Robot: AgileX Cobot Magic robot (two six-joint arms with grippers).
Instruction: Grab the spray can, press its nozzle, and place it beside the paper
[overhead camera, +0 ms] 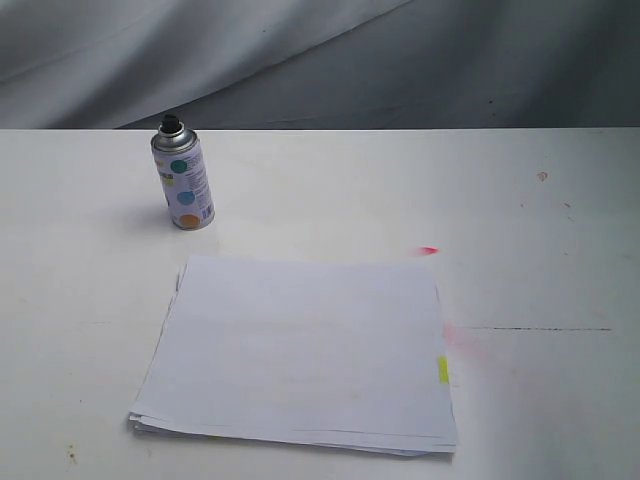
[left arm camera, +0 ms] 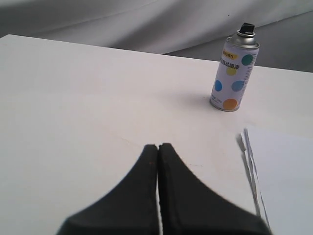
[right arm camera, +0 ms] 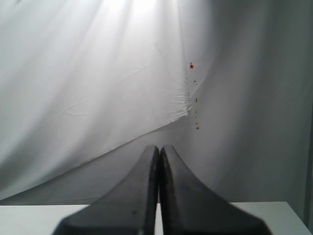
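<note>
The spray can (overhead camera: 182, 176) stands upright at the back left of the white table (overhead camera: 80, 300), its black nozzle (overhead camera: 171, 124) on top. The left wrist view also shows the spray can (left arm camera: 233, 73) and its nozzle (left arm camera: 246, 28), well ahead of my left gripper (left arm camera: 158, 146), which is shut with nothing in it. The paper (overhead camera: 305, 345), a white stack with a yellow tab (overhead camera: 442, 370), lies in front of the can; an edge of the paper (left arm camera: 283, 171) shows in the left wrist view. My right gripper (right arm camera: 159, 147) is shut and empty, facing the backdrop. Neither gripper appears in the exterior view.
A grey-white cloth backdrop (overhead camera: 320, 60) hangs behind the table. Small red marks (overhead camera: 429, 250) stain the tabletop to the right of the paper, and a thin dark line (overhead camera: 540, 329) runs along it there.
</note>
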